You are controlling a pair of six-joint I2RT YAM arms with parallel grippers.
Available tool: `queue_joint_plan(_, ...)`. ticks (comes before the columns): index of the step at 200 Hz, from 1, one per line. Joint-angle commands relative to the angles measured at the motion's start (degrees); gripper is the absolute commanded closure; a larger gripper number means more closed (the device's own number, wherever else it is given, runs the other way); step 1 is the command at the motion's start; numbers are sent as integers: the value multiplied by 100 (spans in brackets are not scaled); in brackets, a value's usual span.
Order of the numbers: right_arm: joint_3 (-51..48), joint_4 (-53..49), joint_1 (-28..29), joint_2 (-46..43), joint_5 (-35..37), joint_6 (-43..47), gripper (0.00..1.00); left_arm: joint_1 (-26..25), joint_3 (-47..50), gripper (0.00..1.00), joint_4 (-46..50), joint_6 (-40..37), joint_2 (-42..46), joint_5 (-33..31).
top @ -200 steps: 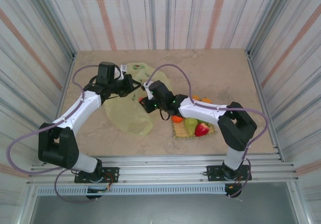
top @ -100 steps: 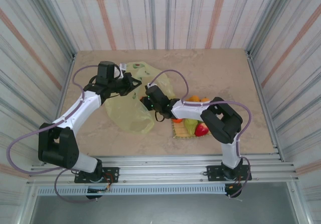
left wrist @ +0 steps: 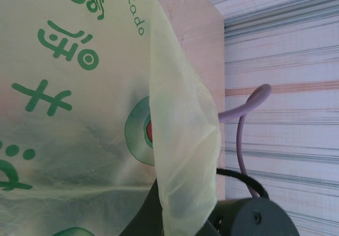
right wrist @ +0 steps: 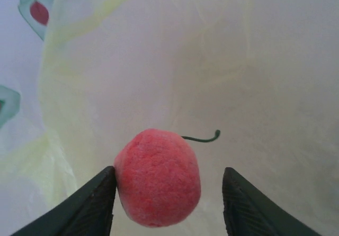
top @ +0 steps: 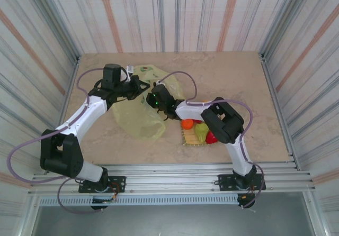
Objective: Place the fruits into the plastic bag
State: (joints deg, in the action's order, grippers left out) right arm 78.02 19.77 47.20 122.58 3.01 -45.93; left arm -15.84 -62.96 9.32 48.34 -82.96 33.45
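The translucent yellow-green plastic bag (top: 139, 120) lies at the table's left middle, its mouth lifted by my left gripper (top: 139, 85), which is shut on the bag's edge; the film (left wrist: 79, 88) drapes over its dark fingers (left wrist: 139, 217). My right gripper (top: 153, 99) reaches into the bag's mouth. In the right wrist view it (right wrist: 169, 171) stands open inside the bag (right wrist: 212, 61), with a small pinkish-red fruit (right wrist: 158, 177) with a thin green stem between the jaws, touching the left finger and clear of the right one. More fruits sit to the right: an orange (top: 187, 124), a green pear (top: 201, 132) and a red one (top: 211, 137).
The remaining fruits rest on a square woven straw mat (top: 190, 139) right of the bag, partly under my right arm's elbow. Striped walls enclose the table on three sides. A purple cable (left wrist: 243, 103) loops beside the bag.
My right arm has swung left and pushed its gripper into the bag's mouth. Its jaws have widened off the pinkish-red fruit. The left gripper has kept holding the bag up.
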Motion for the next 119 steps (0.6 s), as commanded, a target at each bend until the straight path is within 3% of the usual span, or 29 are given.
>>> queue_joint_plan(1, 87, 300, -68, 62, -493, -200, 34, -28, -40, 100, -119, 79, -66, 146)
queue_joint_plan(46, -90, -9, -88, -192, -646, 185, 27, -24, -124, 100, -101, 15, -150, 188)
queue_joint_plan(119, -387, -751, -95, -638, -778, 895, 26, 107, -188, 100, -11, -43, -162, 223)
